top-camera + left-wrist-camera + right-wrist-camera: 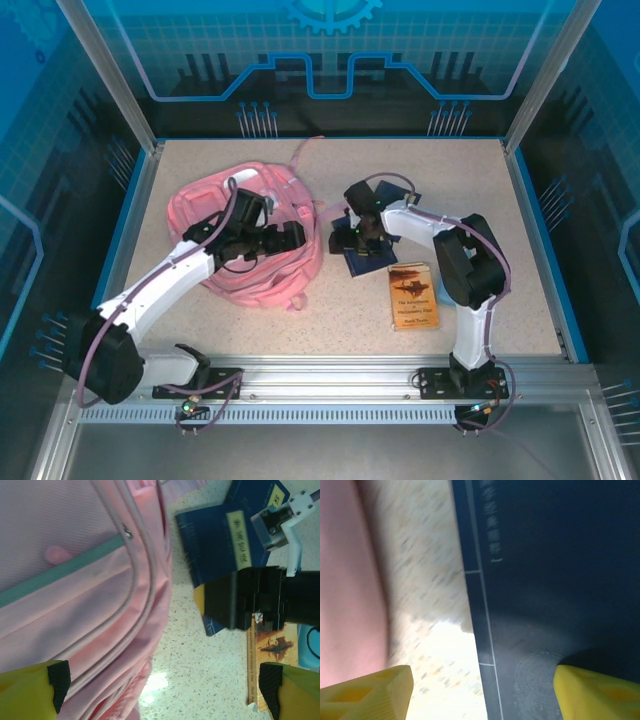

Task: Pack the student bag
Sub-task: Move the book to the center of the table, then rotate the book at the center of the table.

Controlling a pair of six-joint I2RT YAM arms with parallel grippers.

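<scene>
The student bag [275, 280] lies slumped on the desk [520, 230], and both arms work at its right flank, likely because the things to pack lie there. The left fingers [30, 690] hang spread wide and empty over the bag's right edge, one tip above pink cloth and the other out past it. I judge they stand ready to catch a seam or flap. The right fingers [597, 692] are parted too and grip nothing. They straddle an edge of a dark blue book [220, 545] that rests just beside the bag, probably lining up a pick. A tan book [413, 297] lies farther from the bag. The bag is soft pink fabric with a teal stripe, curved piped seams and a strap trailing off its far side; whether any pocket is open I cannot tell
</scene>
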